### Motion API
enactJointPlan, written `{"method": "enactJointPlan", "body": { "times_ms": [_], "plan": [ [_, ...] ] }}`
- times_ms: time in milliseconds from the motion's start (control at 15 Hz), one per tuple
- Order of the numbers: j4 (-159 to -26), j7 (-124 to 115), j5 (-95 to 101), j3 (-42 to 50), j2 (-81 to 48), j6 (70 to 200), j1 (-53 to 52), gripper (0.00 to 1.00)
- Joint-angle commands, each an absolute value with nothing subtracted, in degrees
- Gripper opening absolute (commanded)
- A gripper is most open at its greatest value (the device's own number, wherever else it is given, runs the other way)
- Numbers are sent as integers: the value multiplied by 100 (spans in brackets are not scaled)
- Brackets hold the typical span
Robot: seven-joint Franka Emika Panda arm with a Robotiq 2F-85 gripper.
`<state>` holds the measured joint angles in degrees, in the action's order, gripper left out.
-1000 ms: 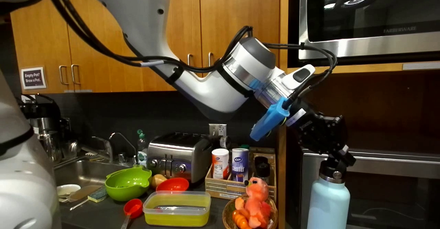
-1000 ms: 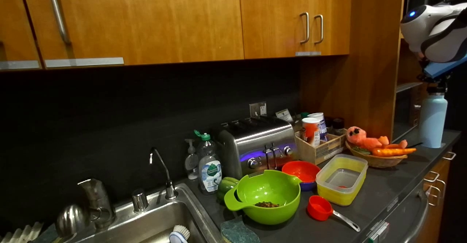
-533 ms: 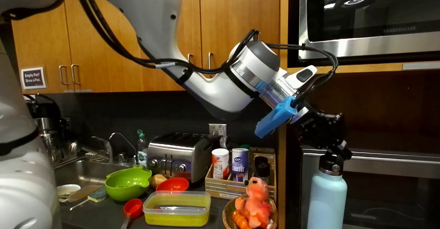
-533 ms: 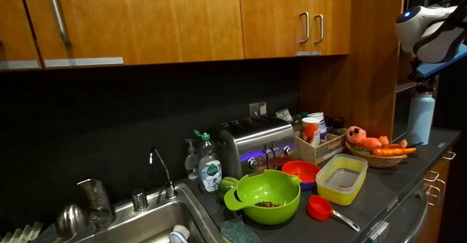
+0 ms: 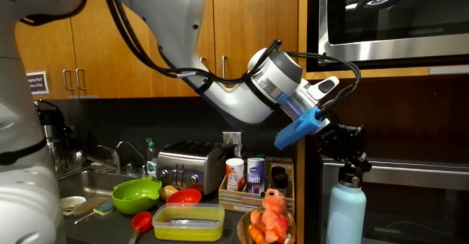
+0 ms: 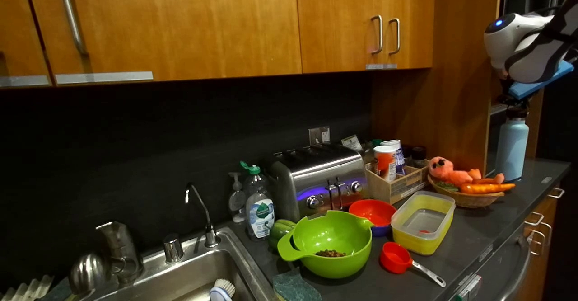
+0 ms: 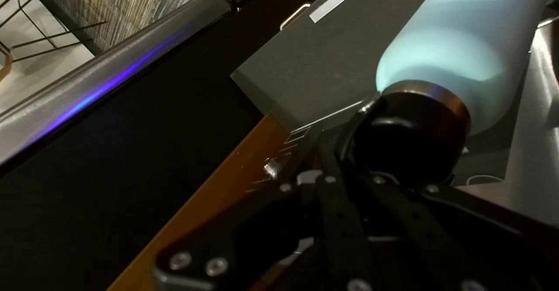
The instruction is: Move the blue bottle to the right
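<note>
The blue bottle (image 5: pixel 346 214) is tall and light blue, with a dark cap and loop handle. It hangs or stands upright under my gripper (image 5: pixel 357 164) in an exterior view. The blue bottle (image 6: pixel 513 149) also shows at the far right end of the counter, behind the basket, with my gripper (image 6: pixel 516 100) above it. I cannot tell whether its base touches the counter. In the wrist view the bottle (image 7: pixel 471 59) is at upper right, and my gripper (image 7: pixel 351 166) is closed at the cap's loop. The exact finger contact is dark.
A wicker basket (image 6: pixel 478 200) with a pink plush toy (image 6: pixel 451 174) and carrot stands beside the bottle. A yellow container (image 6: pixel 424 224), green bowl (image 6: pixel 334 265) and red measuring cup (image 6: pixel 395 257) stand farther along the counter. A wooden side panel (image 6: pixel 465 75) and a microwave (image 5: pixel 395 24) are near the arm.
My gripper and the blue bottle have moved together to the left in both exterior views, the bottle coming closer to the basket. The bottle stays close to upright.
</note>
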<state>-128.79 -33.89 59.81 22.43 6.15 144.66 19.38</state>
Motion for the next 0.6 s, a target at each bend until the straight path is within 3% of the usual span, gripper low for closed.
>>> {"method": "enactJointPlan", "body": {
  "times_ms": [0,533],
  "plan": [
    [-12732,-3174,5754,2190,497,14590,2032,2],
    [-12825,-3217,5719,2220,526,14625,2101,2]
  ]
}}
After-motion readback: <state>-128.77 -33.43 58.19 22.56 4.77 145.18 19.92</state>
